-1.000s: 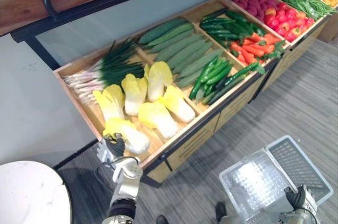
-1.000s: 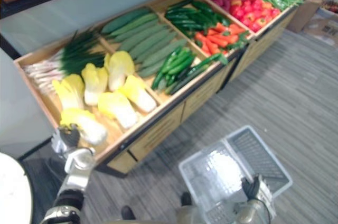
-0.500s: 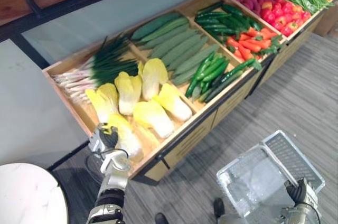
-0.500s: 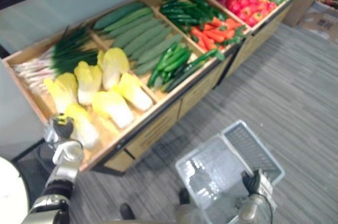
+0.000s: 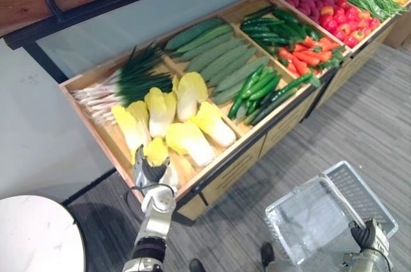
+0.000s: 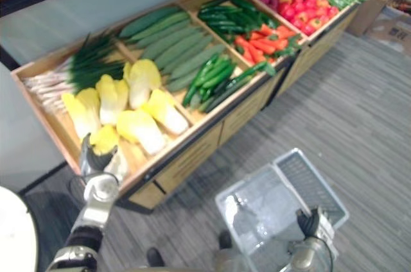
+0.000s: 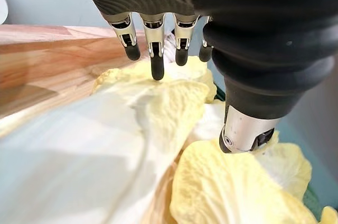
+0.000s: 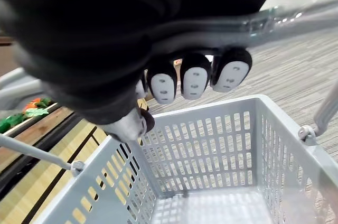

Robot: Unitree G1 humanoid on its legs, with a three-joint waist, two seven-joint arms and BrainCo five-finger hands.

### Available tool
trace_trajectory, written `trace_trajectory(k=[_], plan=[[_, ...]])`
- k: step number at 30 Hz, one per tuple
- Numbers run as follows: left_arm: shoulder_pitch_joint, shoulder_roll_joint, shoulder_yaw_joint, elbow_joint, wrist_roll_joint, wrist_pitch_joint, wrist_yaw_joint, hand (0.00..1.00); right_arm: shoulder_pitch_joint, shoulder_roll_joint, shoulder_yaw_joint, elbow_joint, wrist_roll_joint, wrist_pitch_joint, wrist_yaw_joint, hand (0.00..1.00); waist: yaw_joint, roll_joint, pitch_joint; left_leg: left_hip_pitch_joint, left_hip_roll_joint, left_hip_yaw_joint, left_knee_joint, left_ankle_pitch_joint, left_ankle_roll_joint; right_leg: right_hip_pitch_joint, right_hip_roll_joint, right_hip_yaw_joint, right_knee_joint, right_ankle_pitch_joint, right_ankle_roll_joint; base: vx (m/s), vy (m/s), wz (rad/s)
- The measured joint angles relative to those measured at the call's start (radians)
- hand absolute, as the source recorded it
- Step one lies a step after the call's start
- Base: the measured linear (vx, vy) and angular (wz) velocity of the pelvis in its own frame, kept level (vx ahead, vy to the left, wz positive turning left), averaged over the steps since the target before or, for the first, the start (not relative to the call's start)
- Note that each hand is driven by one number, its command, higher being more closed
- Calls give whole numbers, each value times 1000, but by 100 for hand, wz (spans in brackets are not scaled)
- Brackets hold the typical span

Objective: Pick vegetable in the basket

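1. Since a second ago the left hand (image 5: 149,170) has moved in from the front edge of the wooden display stand (image 5: 106,136) and now lies over the nearest cabbage (image 5: 156,151).
2. That cabbage has crinkled, bright yellow leaves at its top, fading to a smooth white base. It lies in the front corner of the stand's leftmost compartment, at the robot's left.
3. In the left wrist view the fingers (image 7: 157,65) are straight and spread apart, with their dark tips at the yellow leaves. The thumb (image 7: 243,131) stands off to one side, and nothing is clamped.
4. Six cabbages lie in this compartment: the one under the hand and five more beside and behind it. One bunch of green onions (image 5: 122,83) lies at the back of the same compartment.
5. One grey mesh basket (image 8: 211,145) hangs over the floor at the robot's right. The right hand (image 5: 367,238) has its fingers curled tight round the basket's handle.
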Motion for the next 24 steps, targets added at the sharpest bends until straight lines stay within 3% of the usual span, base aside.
trace_trajectory(k=[7, 13, 24], plan=[[24, -95, -24, -145, -116, -3, 11, 0, 3, 25, -29, -5, 0, 40, 18, 100, -1, 4, -3, 0, -1, -23, 0, 3, 2, 16, -2, -23, -3, 0, 0, 11, -2, 8], [24, -116, -33, -155, -118, -8, 24, 0, 0, 25, -29, -5, 0, 46, 19, 100, 1, 6, -4, -1, -1, -27, 0, 6, 2, 19, -2, -28, -3, 0, 0, 2, -1, 2], [17, -122, 2, -126, -158, -6, 129, 0, 2, 26, -29, -4, 0, 46, 18, 100, -1, 7, -4, 0, 0, -27, 0, 7, 2, 20, -2, -28, -4, 0, 0, 0, 0, 0]])
